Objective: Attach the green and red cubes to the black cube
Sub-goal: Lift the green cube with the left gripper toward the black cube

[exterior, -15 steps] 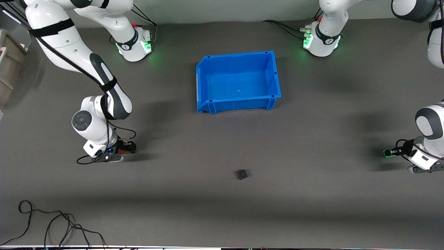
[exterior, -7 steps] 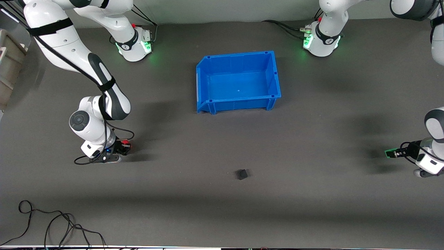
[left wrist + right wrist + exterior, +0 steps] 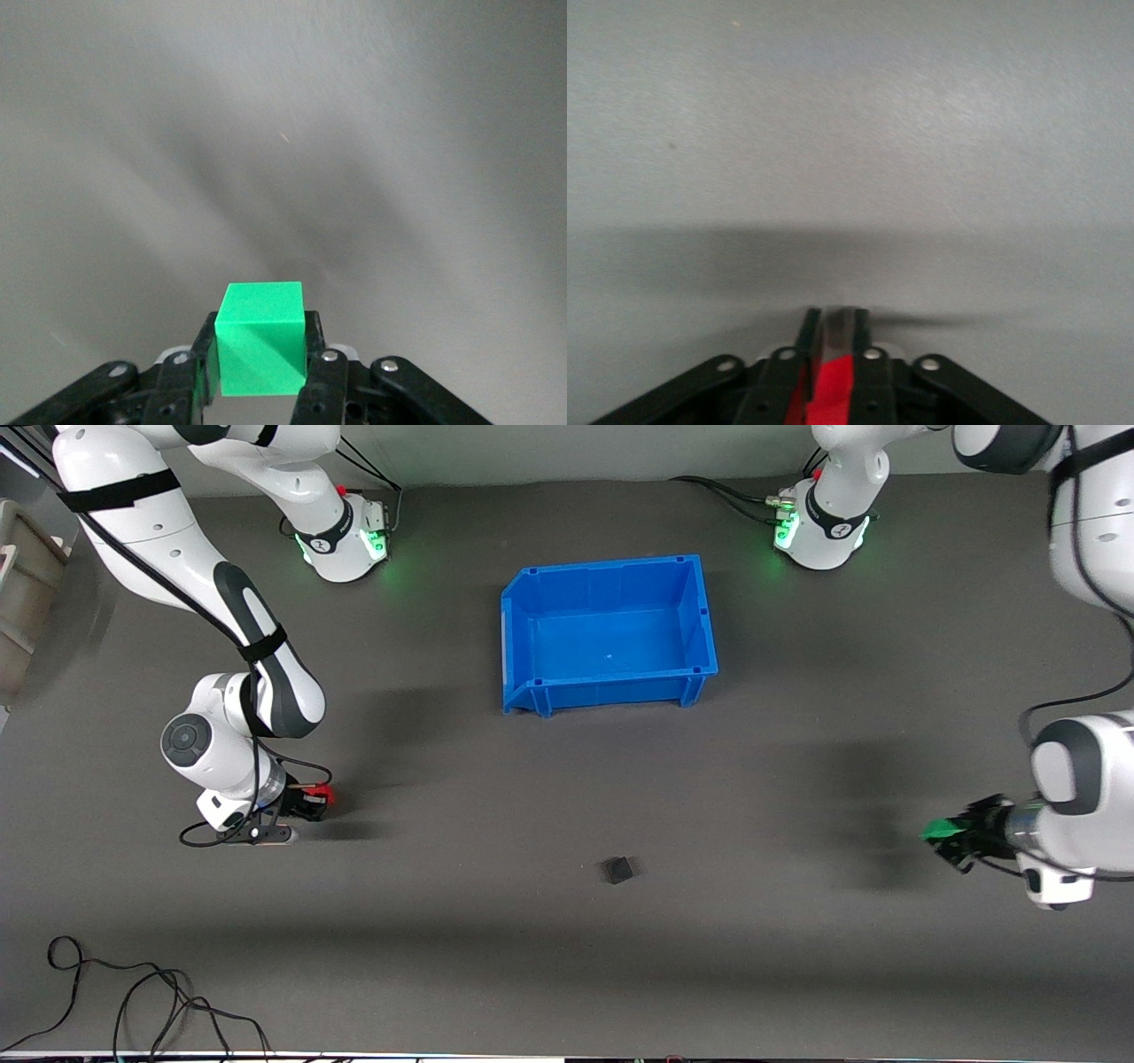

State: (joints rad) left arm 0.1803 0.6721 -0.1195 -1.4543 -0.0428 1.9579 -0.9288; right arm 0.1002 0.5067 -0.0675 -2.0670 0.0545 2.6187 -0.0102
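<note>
Left gripper (image 3: 946,834) clamps the green cube (image 3: 260,337) by the table's left-arm edge; right gripper (image 3: 321,796) is nearly shut beside the red cube (image 3: 831,387) by the right-arm edge. Black cube (image 3: 617,869) sits mid-table toward the front edge: light, rigid, best gripped on flat faces.

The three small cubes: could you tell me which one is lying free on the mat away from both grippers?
The black cube, alone in front of the blue bin. The left gripper holds the green cube; the right gripper is beside the red cube, not holding it.
</note>
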